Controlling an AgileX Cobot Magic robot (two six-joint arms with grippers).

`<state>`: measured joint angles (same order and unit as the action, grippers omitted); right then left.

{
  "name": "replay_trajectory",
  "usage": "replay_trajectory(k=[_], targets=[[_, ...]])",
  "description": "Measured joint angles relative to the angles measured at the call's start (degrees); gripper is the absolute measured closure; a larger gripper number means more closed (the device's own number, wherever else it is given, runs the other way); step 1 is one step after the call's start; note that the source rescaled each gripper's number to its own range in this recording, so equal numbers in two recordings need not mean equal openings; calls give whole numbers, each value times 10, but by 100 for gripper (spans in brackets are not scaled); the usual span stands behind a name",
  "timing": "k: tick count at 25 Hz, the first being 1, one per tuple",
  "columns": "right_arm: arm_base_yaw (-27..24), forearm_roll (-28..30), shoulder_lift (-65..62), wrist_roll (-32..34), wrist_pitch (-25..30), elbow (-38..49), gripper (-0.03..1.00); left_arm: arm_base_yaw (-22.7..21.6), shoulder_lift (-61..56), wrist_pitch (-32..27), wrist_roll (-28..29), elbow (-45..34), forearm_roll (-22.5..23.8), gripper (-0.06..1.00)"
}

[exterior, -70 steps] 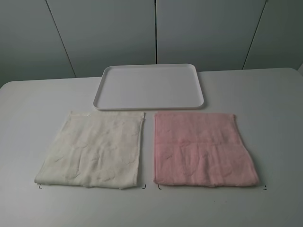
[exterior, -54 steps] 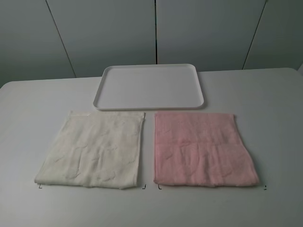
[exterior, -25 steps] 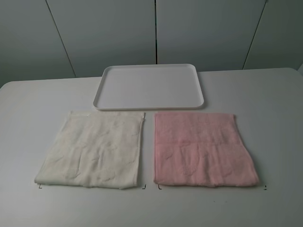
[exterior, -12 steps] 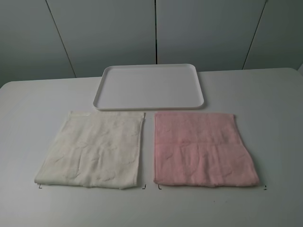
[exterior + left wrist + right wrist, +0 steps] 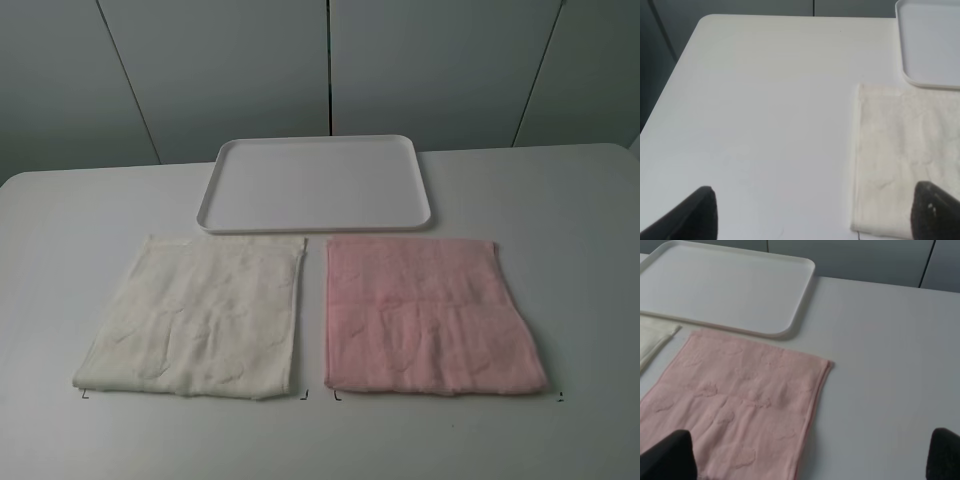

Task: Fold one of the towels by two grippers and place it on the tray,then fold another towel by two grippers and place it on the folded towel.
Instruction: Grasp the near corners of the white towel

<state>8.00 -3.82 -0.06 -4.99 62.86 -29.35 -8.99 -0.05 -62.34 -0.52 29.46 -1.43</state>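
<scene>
The white tray point(image 5: 315, 185) sits at 12 o'clock on the table point(image 5: 560, 200). The cream towel point(image 5: 195, 315) lies flat and unfolded at 7 o'clock. The pink towel point(image 5: 430, 315) lies just beside it at 5 o'clock, with a narrow gap between them. Both lie near the tray's front rim. The left tool point(image 5: 815, 212) and right tool point(image 5: 807, 455) gape wide, gripping nothing.

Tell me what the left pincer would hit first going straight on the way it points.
Probably the bare table, just beside the edge of the cream towel. The left pincer is open and holds nothing; depth is unclear.
</scene>
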Motion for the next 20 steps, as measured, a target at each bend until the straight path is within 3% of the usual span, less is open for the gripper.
replay_trajectory(k=[16,20], targets=[[0,0,0,0,-1,0,-3,0,3,0,-3,0,18,-4],[0,0,24,0,-1,-33,-3,0,57,4,-26,0,14,-4]])
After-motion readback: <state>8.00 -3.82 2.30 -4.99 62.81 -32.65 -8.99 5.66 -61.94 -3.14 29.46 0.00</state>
